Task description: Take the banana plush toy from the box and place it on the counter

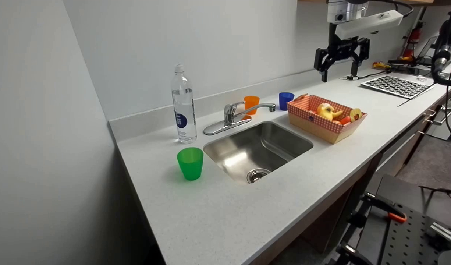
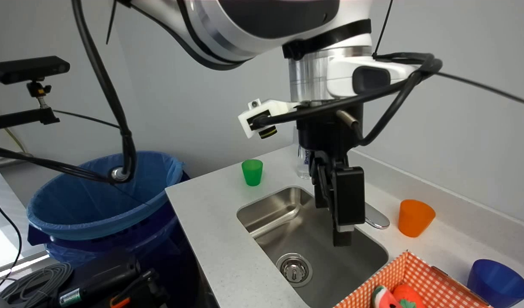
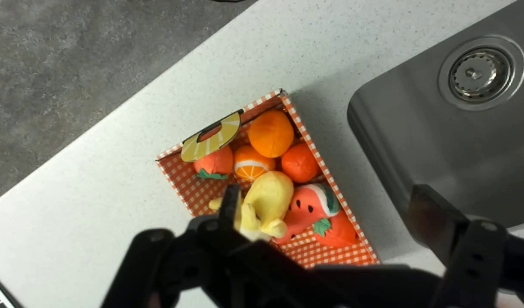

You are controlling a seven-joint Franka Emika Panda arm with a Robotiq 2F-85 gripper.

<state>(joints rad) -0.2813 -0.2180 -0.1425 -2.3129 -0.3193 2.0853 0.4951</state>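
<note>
The yellow banana plush toy (image 3: pixel 270 192) lies in the box (image 3: pixel 183 177) among red and orange toys. It also shows in an exterior view (image 1: pixel 325 111); in the other exterior picture it is out of view. The box, with checked red walls, stands on the white speckled counter (image 1: pixel 210 221) beside the sink. My gripper (image 1: pixel 339 71) is open and empty, held above the counter and higher than the box. In the wrist view my gripper (image 3: pixel 328 201) has its fingers wide apart, and one finger covers part of the banana's edge.
A steel sink (image 1: pixel 262 147) with a faucet (image 1: pixel 231 114) adjoins the box. An orange cup (image 1: pixel 251 104) and a blue cup (image 1: pixel 286 100) stand by the wall. A green cup (image 1: pixel 191 163) and a water bottle (image 1: pixel 185 110) stand past the sink. A checkered board lies beyond the box.
</note>
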